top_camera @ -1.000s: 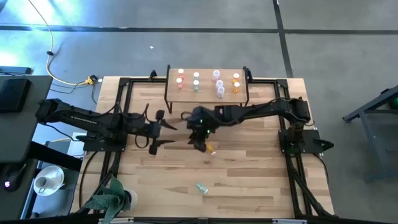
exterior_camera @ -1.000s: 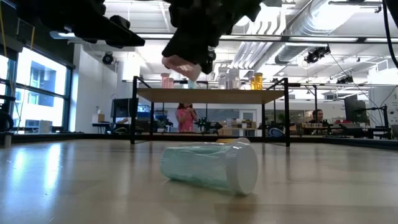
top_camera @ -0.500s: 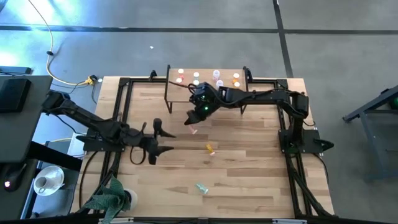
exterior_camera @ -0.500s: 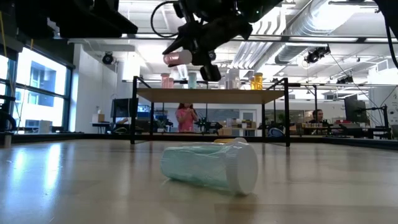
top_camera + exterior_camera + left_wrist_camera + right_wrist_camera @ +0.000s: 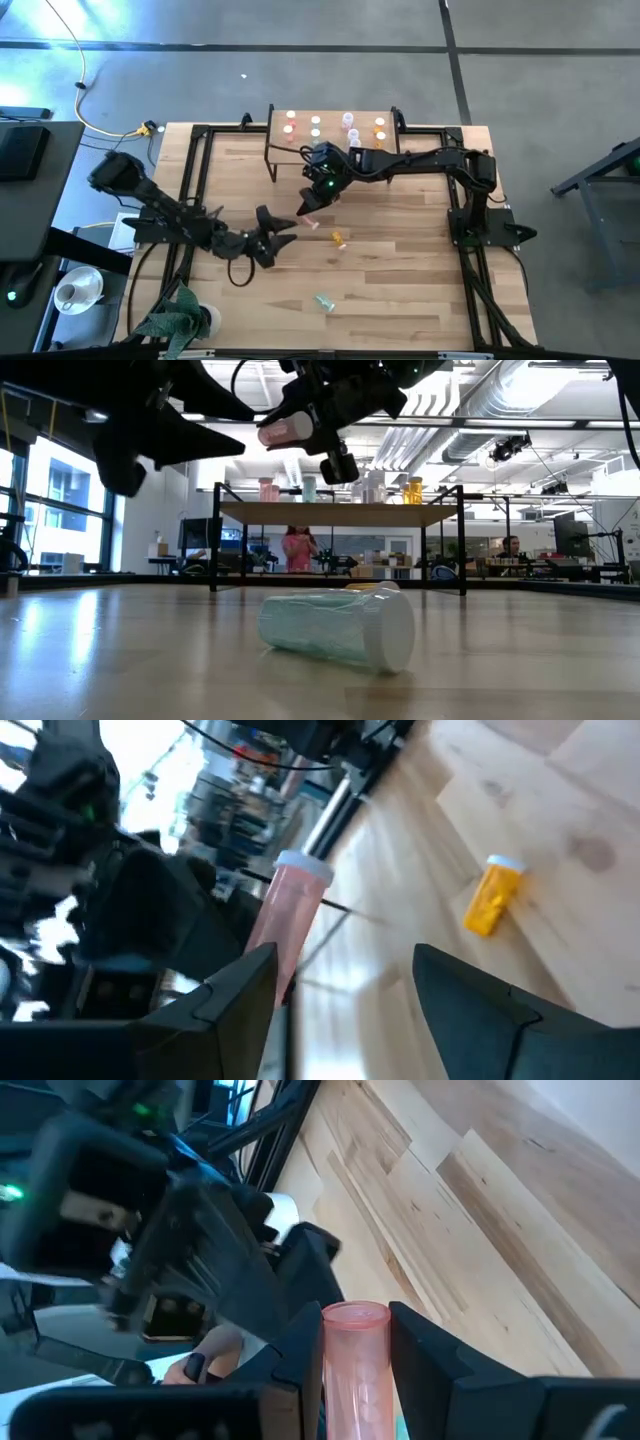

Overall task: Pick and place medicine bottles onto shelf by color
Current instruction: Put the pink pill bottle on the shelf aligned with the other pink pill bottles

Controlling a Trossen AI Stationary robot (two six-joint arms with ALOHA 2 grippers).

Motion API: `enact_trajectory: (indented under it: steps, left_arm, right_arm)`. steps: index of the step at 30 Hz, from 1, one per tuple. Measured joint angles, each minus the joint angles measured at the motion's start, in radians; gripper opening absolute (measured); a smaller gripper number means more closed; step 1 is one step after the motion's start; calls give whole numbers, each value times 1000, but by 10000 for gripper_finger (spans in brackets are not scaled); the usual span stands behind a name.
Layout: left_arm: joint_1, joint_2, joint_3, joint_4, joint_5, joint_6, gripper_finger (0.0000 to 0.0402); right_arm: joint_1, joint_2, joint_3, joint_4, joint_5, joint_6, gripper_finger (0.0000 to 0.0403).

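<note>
A pink bottle [image 5: 355,1365] was pinched in the right gripper [image 5: 312,205], held above the table [image 5: 400,280] just in front of the shelf [image 5: 333,148], which carried several bottles. An orange bottle [image 5: 339,239] and a green bottle [image 5: 338,626] lay on the table. The left gripper [image 5: 283,224], fingers spread, hovered close beside the pink bottle.

no readable text, no labels, brands, numbers or signs legible on the bottles, the shelf, the arms or the table, room background too blurred and far to read anything
</note>
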Motion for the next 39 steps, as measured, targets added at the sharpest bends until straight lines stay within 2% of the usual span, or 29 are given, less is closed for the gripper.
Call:
enact_trajectory:
  steps: [5,8,13,16,23,30,39]
  left_arm:
    - [-35,155,0,235,-116,205,222]
    - [-40,223,0,347,-142,315,222]
    - [-33,299,32,477,-183,401,222]
    - [-30,321,71,482,-217,430,222]
    - [-13,324,133,481,-214,475,222]
    - [-11,324,138,418,-176,472,220]
    - [-16,324,138,396,-176,495,191]
  right_arm:
    - [10,0,0,-8,0,-4,84]
    - [13,0,0,-8,1,-9,84]
    - [19,0,0,-8,2,-10,84]
    - [25,0,0,-18,4,-10,84]
    - [51,0,0,-30,4,-10,84]
    - [72,0,-1,-37,9,-11,84]
    - [76,0,-1,-14,12,23,84]
